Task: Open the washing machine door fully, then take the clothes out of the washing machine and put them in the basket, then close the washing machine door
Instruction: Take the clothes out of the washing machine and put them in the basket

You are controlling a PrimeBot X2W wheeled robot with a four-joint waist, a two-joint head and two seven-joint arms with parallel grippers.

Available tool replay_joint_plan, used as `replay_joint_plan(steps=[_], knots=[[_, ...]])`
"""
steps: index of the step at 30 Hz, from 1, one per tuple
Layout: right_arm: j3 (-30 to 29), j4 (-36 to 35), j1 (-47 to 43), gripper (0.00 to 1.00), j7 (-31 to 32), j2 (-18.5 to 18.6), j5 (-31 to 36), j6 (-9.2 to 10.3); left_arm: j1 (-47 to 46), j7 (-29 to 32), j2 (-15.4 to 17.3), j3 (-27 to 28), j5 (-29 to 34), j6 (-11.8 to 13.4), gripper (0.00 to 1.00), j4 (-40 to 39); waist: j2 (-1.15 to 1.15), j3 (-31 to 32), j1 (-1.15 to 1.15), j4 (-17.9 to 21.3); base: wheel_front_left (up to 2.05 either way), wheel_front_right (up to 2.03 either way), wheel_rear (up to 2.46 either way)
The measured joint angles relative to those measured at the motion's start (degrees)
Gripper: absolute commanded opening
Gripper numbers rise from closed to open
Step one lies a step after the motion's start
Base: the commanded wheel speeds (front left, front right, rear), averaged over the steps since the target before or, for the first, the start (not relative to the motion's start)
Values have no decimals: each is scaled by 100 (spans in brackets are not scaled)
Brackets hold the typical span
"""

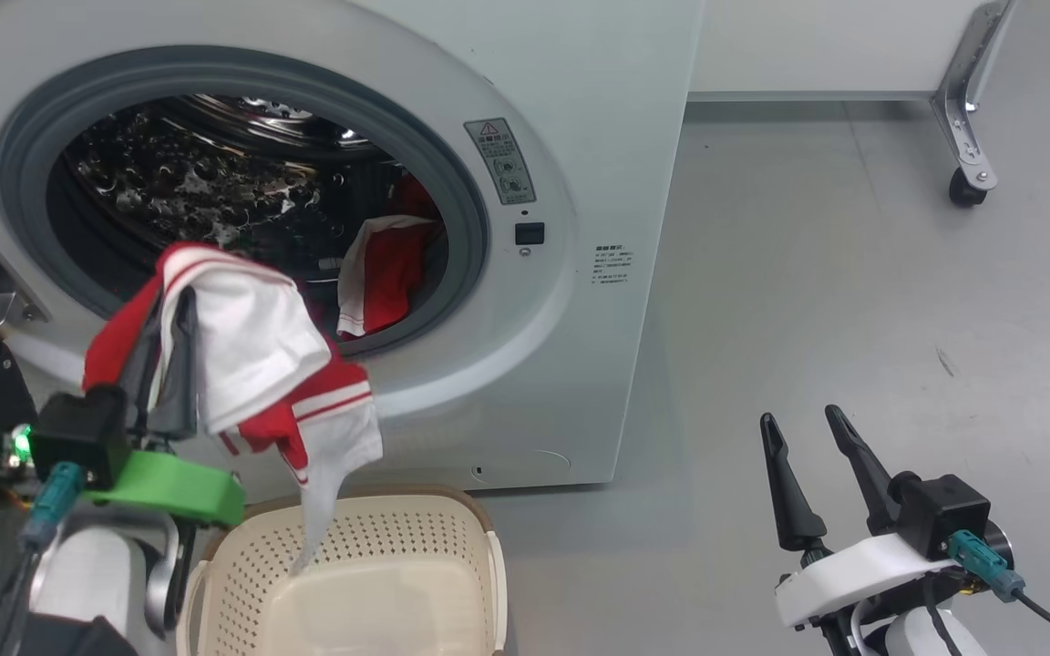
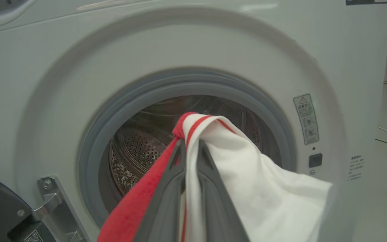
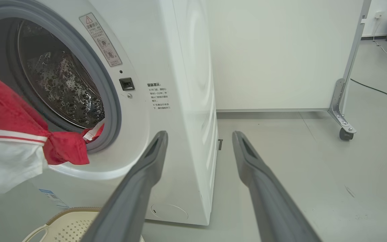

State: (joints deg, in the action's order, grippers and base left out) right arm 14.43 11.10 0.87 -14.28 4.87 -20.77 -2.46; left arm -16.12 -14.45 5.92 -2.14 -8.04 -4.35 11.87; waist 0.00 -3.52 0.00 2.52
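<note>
down at the bottom centre of the head view sits the basket [image 1: 475,524], cream and full of holes, nearest to me. just above its left rim the left gripper [image 1: 169,305] points up the frame, forearm low at the lower left. its two dark fingers are pressed together on a red and white garment [image 1: 252,346]. the cloth drapes over the tips and falls down their right side, its white tail hanging over the basket's back rim. in the left wrist view the same fingers [image 2: 166,201] pinch a white fold with a thin red stripe. at lower right the right gripper [image 1: 800,417] hovers over bare floor, fingers spread wide on nothing, well apart from the cloth. behind stands the washing machine [image 1: 580,137], drum mouth uncovered, with a second garment [image 1: 388,264] lying at the right inside.
</note>
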Motion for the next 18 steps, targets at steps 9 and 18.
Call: replay_joint_plan(steps=[9, 18], knots=[[76, -87, 3, 100, 0, -27, 26, -19, 552, 151, 3, -164, 0, -8, 0, 686, 0, -226, 0, 63, 0, 0, 0], [166, -162, 119, 100, 0, -42, 69, -46, 648, 594, 47, -309, 56, -56, 0, 1209, 0, -634, 0, 177, 0, 0, 0]])
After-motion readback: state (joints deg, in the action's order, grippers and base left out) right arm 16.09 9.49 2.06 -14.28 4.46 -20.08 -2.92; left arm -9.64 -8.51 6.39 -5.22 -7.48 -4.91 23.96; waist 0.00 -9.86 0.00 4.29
